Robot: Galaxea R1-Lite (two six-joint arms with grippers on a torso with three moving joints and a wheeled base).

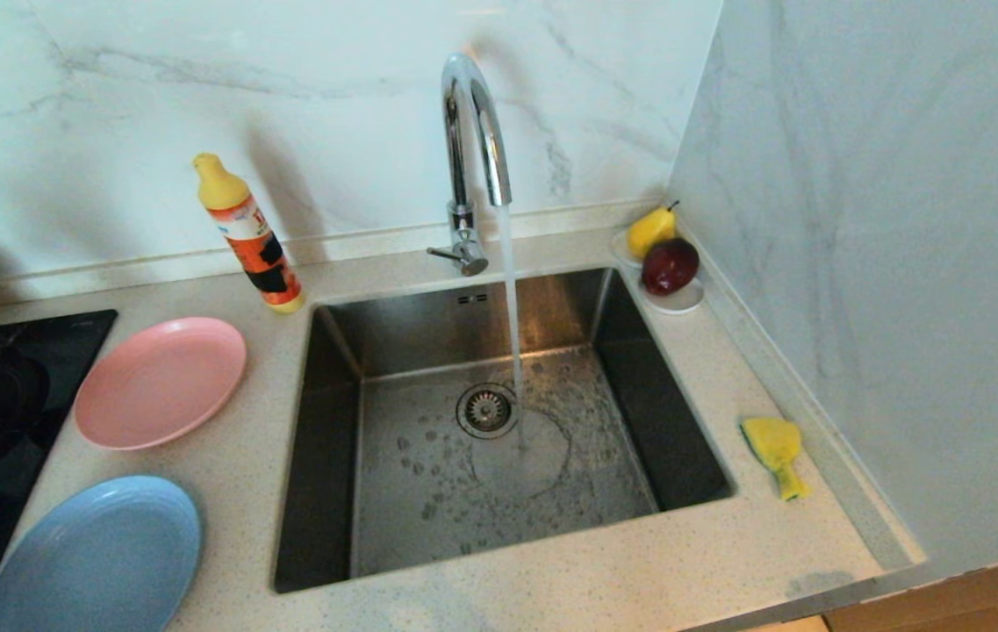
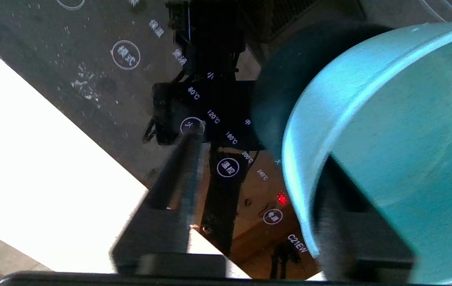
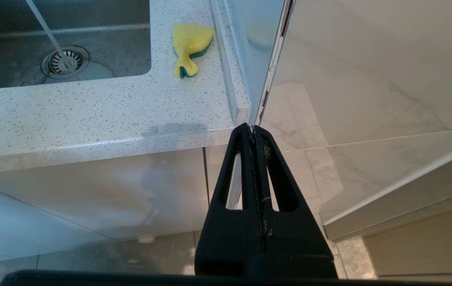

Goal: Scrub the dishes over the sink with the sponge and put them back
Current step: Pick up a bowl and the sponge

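The right gripper hangs above and out past the counter's front edge, fingers pressed together on nothing. On the speckled counter, the blue plate lies at seven o'clock of the sink, the pink plate at nine, the sponge at three. Over the black cooktop at far left, the left gripper straddles the teal bowl, one finger inside its rim, one outside; whether it grips, I cannot tell. Water runs from the tap. At the marble wall stand a detergent bottle and, at one o'clock, a saucer with pear and apple.
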